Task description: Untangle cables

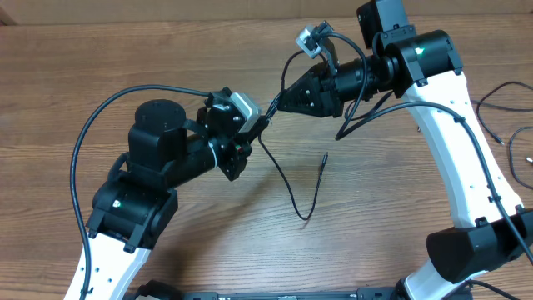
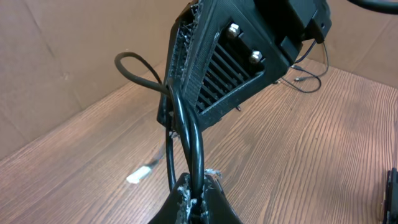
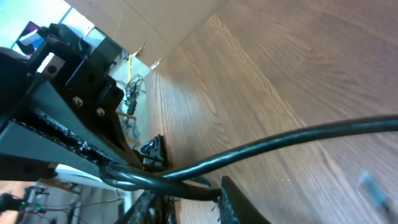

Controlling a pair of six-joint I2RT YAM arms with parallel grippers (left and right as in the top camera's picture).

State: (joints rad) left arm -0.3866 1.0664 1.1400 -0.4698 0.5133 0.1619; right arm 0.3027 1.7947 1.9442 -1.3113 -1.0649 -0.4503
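Left gripper (image 1: 261, 125) is closed tight on a black cable (image 3: 280, 142), with a doubled strand pinched between its fingertips (image 2: 183, 194). Right gripper (image 1: 274, 108) sits tip to tip with it over the middle of the tabletop (image 1: 166, 50), jaws narrow and the same cable running between them; cannot tell whether it is clamped. From the left gripper the cable trails toward the near edge, bends back and ends in a free tip, and more loose cables (image 1: 502, 90) lie at the right edge.

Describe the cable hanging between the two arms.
On the brown wooden table, find where the black left claw and right claw meet. A thin black cable drops from there in a narrow U; other cables lie flat at the right edge.
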